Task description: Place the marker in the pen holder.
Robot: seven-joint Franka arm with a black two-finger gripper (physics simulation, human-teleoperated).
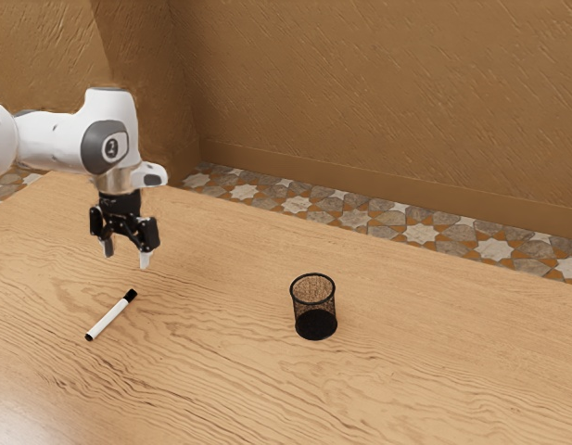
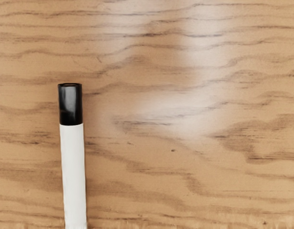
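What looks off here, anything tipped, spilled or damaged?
Nothing stands out: the pen holder stands upright, and the marker lies flat on the table, black cap on. The gripper hangs open above the table.

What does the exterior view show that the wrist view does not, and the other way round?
Exterior view: the arm with its claw open above the table, the upright holder, the wall, the tiled floor and the marker's black tail end.

Wrist view: a pale sheen on the wood beside the marker.

Both: the marker's white barrel and black cap, lying on the table.
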